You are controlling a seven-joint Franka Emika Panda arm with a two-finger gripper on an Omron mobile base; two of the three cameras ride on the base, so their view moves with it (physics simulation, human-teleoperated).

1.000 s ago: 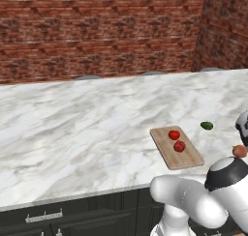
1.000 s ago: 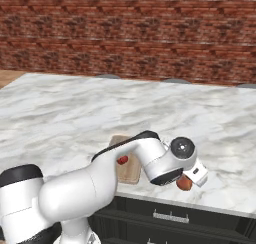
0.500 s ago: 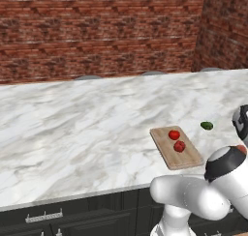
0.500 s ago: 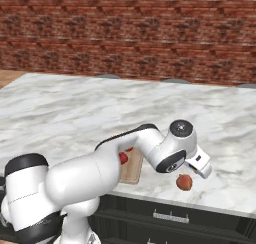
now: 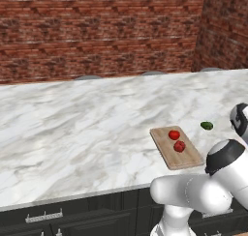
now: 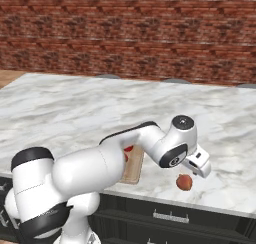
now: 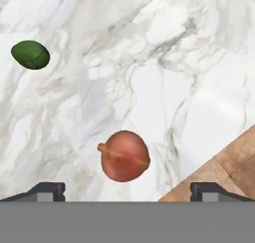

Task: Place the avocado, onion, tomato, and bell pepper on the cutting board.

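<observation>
Hand view first: we see the gripper [image 7: 127,192] with its two dark finger tips low at the left and right edges of the frame, spread wide, nothing clasped between them. The onion [image 7: 124,156] lies on the marble in the lower centre, between the tips but touching neither. It is a smooth round ball, peach to reddish-brown, with a small stub on its left side.

We count one avocado [image 7: 31,55] in the upper left of the same frame, a dark green smooth oval, well apart from the onion. A corner of brown tiled floor shows at the lower right.

Left base view: one cutting board [image 5: 188,157], flat, rectangular, pale wood with grain, right of centre. On it we count two red round items [image 5: 177,140], close together near its far end. The avocado [image 5: 207,125] sits on the counter [image 5: 87,128] just to the right of the board.

Right base view: the onion [image 6: 184,182] rests near the counter's front edge, lower right of centre, below the white hand. The counter is white marble with grey veining; a red brick wall [image 6: 125,33] runs across the top.
</observation>
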